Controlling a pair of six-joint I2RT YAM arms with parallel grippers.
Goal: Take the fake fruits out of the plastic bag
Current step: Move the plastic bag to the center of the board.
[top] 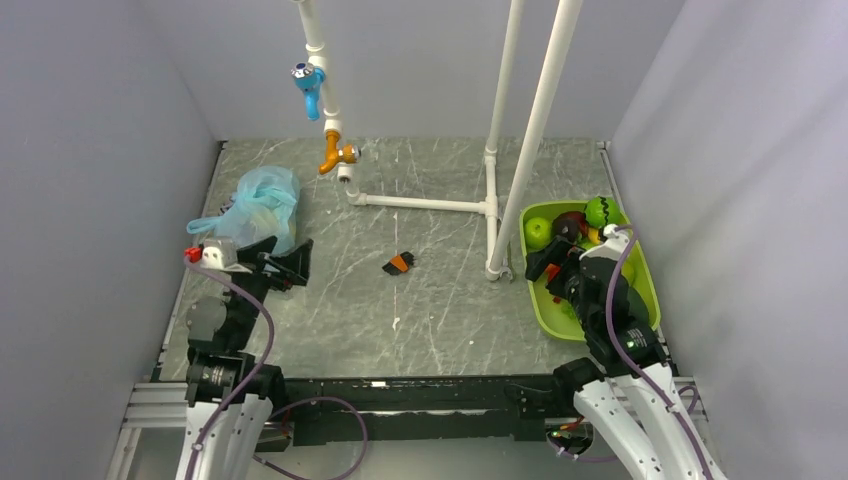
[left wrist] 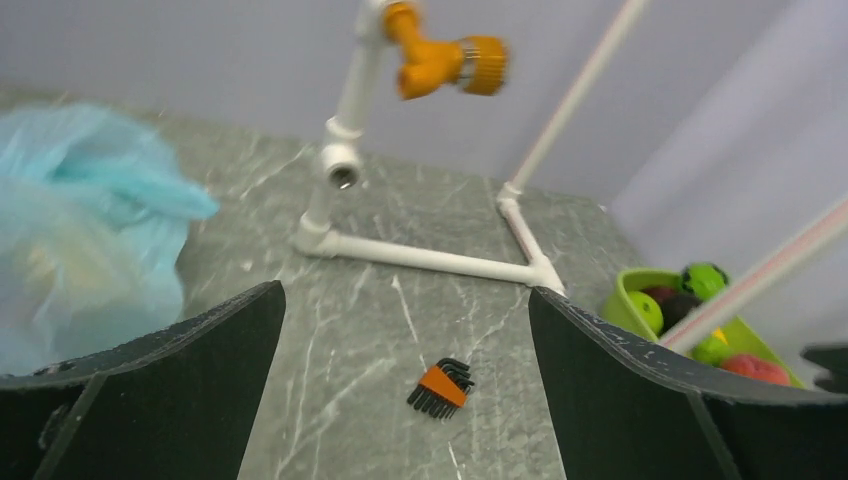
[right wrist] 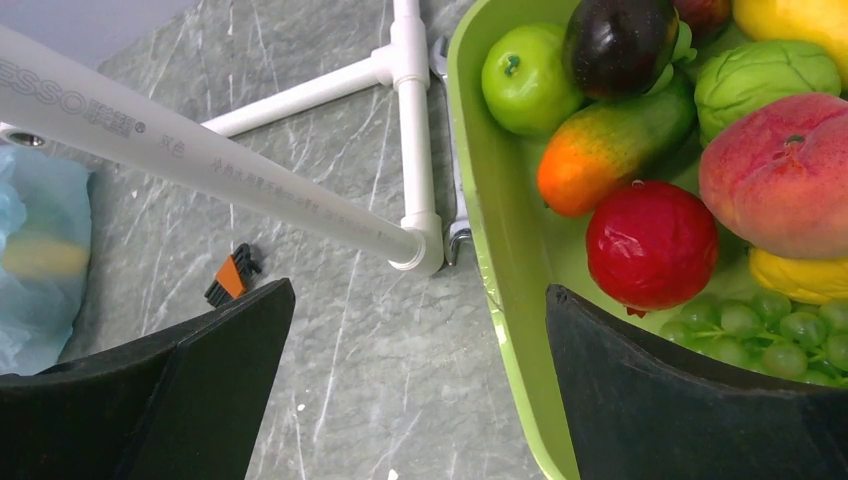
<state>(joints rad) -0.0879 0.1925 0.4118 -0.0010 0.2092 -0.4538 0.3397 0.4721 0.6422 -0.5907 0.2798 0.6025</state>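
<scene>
Top external, bag: the crinkly, translucent light-blue plastic bag (top: 258, 205) lies bunched at the far left of the grey marbled table (top: 440, 300), close to the left wall.
Top external, left hand: the left hand (top: 288, 262) sits just near of the bag, probably placed to reach it.
Top external, right hand: the right hand (top: 550, 275) hangs over the lime-green plastic tray (top: 556, 320) at the right edge.
Left wrist, hand: fingers spread wide, nothing between them.
Left wrist, bag: a pale yellowish shape inside suggests fruit remains.
Left wrist, open room: bare table ahead, up to the small orange-and-black hex key set (top: 398, 263).
Right wrist, hand: spread and empty above the tray's left rim.
Right wrist, edges: the white plastic pipe frame (top: 420, 203) stands just left, narrowing the path across.
</scene>
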